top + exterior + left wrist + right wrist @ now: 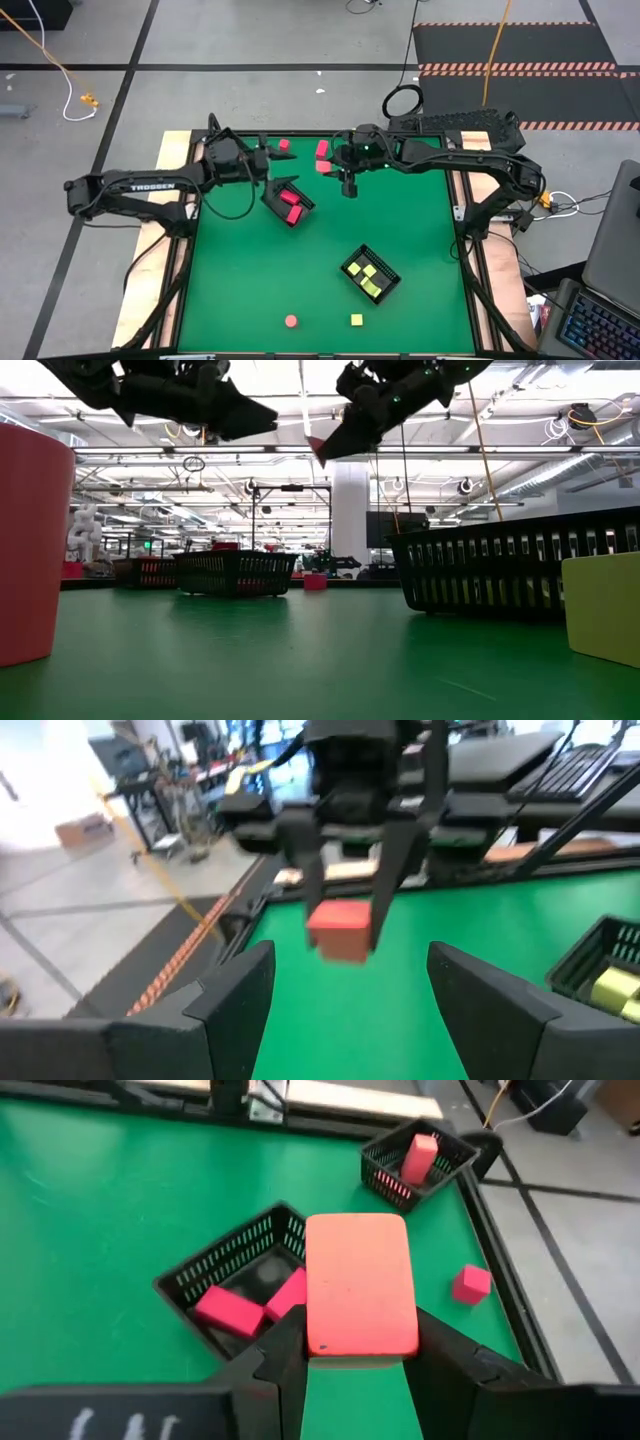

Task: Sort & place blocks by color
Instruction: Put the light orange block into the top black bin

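Green table top [260, 280], wood-framed, in open lab hall; cables on grey floor behind
Right gripper [360, 1355] raised over far middle of table, clamped on red block [360, 1285]; same block visible between those fingers in left wrist view [342, 928]
Left gripper [262, 160] held near far left of table, fingers parted wide, nothing between them [240, 1000]
Red tray [288, 198] noted just beside and below left gripper, two red blocks inside [230, 1308]
Yellow tray [371, 273] right of centre, nearer front, yellow blocks inside
Still loose: red block at far edge [284, 144], red piece near right gripper [322, 150], round red piece [291, 321] and yellow cube [356, 319] near front edge
Second small basket with a pink piece [420, 1155] seen off far side in right wrist view; exact place on table not resolved
Step judged: handover of red block to left gripper, sort perhaps half done
Next move judged: bring block between left gripper's fingers, left closes on it, then right releases
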{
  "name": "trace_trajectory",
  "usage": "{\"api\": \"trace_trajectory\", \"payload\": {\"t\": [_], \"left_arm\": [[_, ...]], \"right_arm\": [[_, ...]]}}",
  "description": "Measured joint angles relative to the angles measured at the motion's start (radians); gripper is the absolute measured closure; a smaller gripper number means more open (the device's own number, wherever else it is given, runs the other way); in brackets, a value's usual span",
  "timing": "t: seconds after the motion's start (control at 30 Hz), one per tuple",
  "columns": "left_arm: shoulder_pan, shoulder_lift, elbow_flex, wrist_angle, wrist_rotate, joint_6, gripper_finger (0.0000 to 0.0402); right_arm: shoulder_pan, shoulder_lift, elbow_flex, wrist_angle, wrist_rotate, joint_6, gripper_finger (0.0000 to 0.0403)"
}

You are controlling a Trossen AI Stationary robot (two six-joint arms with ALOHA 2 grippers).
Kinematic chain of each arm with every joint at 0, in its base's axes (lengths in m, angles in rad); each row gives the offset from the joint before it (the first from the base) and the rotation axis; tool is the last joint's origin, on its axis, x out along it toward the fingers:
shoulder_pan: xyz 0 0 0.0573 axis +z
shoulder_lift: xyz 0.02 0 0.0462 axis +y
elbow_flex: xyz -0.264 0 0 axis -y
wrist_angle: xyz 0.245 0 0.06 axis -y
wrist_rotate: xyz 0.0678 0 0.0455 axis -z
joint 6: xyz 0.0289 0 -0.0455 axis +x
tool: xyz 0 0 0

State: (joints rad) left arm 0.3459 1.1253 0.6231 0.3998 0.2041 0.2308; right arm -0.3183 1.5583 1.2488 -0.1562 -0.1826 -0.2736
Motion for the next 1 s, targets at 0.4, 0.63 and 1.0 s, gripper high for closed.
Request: {"api": "trace_trajectory", "payload": {"t": [0.4,0.63,1.0], "left_arm": [[-0.071,0.098,0.000,0.141,-0.111,-0.016,0.0054],[-0.071,0.114,0.000,0.158,-0.109,-0.024,0.0043],[-0.075,0.113,0.000,0.200,-0.029,-0.057,0.0090]], "right_arm": [[0.029,0.061,0.001,0.144,-0.055,0.029,0.0282],[0.065,0.060,0.000,0.214,-0.086,0.030,0.0282],[0.078,0.060,0.000,0.250,-0.088,0.052,0.0282]]}}
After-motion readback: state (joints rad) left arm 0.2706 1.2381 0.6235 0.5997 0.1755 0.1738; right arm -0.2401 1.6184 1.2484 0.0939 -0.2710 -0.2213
